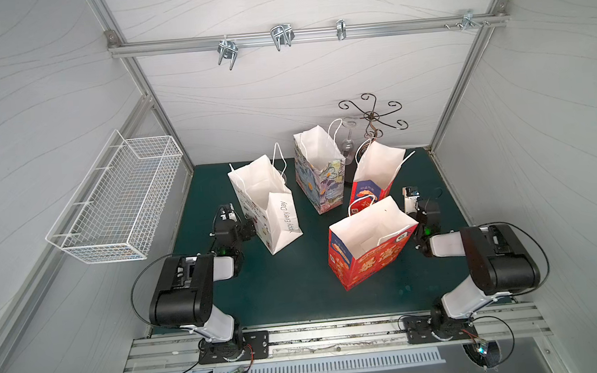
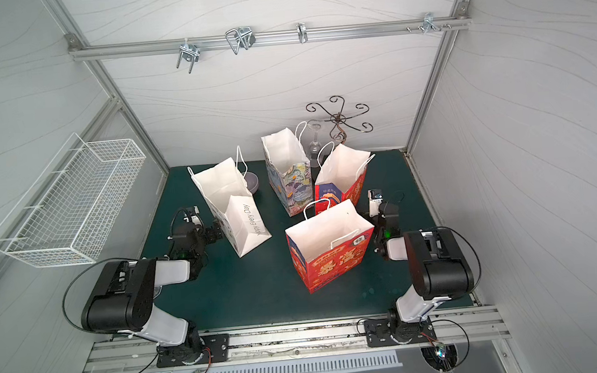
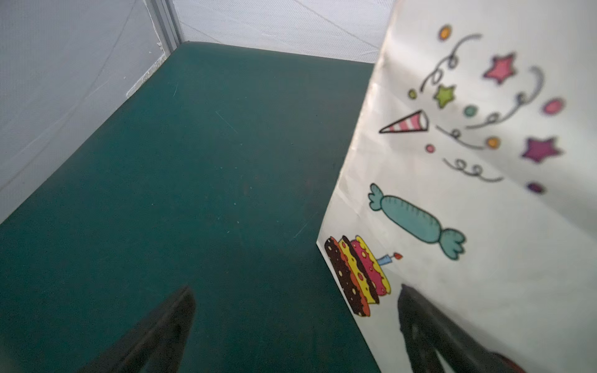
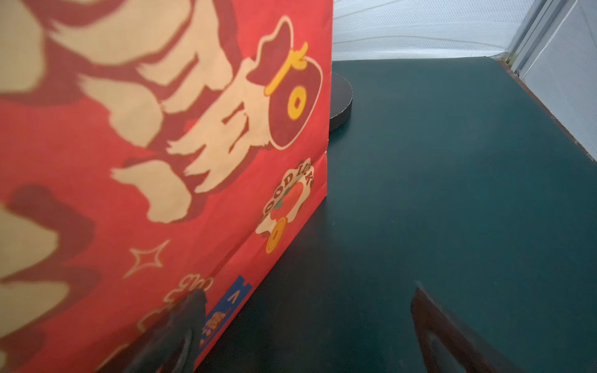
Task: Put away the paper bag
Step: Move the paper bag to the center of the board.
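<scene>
Several paper bags stand open on the green mat [image 1: 297,286]. A white party-print bag [image 1: 265,201] is at the left, a floral one [image 1: 320,178] behind it, and a red one [image 1: 376,174] at the back right. Another red bag [image 1: 370,243] stands nearest the front. My left gripper [image 3: 295,290] is open and low beside the white bag [image 3: 468,193], one finger close against its printed side. My right gripper [image 4: 307,292] is open beside the front red bag [image 4: 129,161], one finger close against its face. Neither holds anything.
A white wire basket [image 1: 116,205] hangs on the left wall. Metal hooks [image 1: 279,36] sit on the rail along the back wall. A black scrolled stand [image 1: 371,116] with a glass [image 1: 348,143] stands at the back right. A purple bowl [image 2: 251,182] lies behind the white bag.
</scene>
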Motion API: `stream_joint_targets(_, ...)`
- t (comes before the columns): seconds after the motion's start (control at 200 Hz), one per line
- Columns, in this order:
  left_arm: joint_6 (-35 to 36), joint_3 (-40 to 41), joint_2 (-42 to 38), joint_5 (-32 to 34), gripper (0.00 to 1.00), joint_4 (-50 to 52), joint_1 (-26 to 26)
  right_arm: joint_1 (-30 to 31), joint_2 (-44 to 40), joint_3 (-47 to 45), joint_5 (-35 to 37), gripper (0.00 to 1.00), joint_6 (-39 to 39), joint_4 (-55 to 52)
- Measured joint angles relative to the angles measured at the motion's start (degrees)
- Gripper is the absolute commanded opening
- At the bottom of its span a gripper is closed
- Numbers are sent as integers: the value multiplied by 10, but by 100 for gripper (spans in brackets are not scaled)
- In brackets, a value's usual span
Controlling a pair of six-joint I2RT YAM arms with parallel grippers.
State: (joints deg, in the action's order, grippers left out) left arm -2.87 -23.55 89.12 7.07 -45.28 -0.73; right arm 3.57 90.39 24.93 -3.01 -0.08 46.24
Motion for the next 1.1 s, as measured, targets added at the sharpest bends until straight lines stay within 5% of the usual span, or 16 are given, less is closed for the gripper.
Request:
stream_joint_targets(0.8, 1, 1, -1, 0, 99, -1, 0, 0, -5, 0, 12, 99, 2, -4)
stream_joint_targets(1.101, -27, 12, -143, 50, 99, 94, 0, -1, -185, 46, 35, 99, 26, -196)
